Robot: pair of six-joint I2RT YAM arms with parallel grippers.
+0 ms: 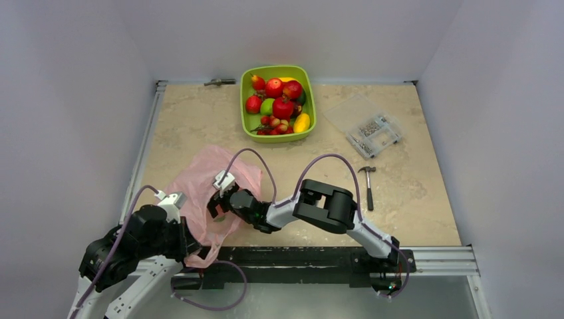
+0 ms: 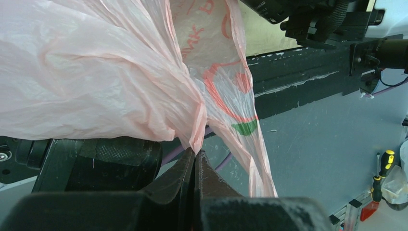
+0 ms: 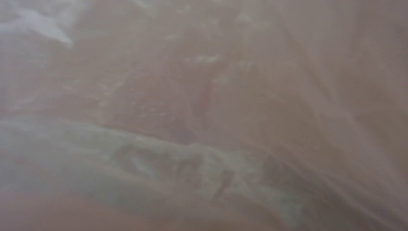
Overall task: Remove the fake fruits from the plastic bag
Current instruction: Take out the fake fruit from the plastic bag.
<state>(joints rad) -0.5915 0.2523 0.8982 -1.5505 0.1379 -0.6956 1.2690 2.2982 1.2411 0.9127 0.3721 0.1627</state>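
Observation:
The pink plastic bag [image 1: 199,189] lies crumpled at the near left of the table. My left gripper [image 1: 191,248] is shut on a fold of the bag, as the left wrist view [image 2: 196,153] shows, with the bag [image 2: 96,72] hanging above the closed jaws. My right gripper [image 1: 216,205] reaches into the bag's opening. The right wrist view shows only blurred pink plastic [image 3: 202,115], and its fingers are hidden. Several fake fruits [image 1: 282,106], red, green and yellow ones, lie in the lime-green tray [image 1: 245,113] at the back. No fruit shows inside the bag.
A clear plastic box of small metal parts [image 1: 372,129] sits at the back right. A small hammer [image 1: 368,186] lies right of the right arm. A metal piece [image 1: 219,82] lies at the back edge. The black mounting rail [image 1: 319,259] runs along the near edge.

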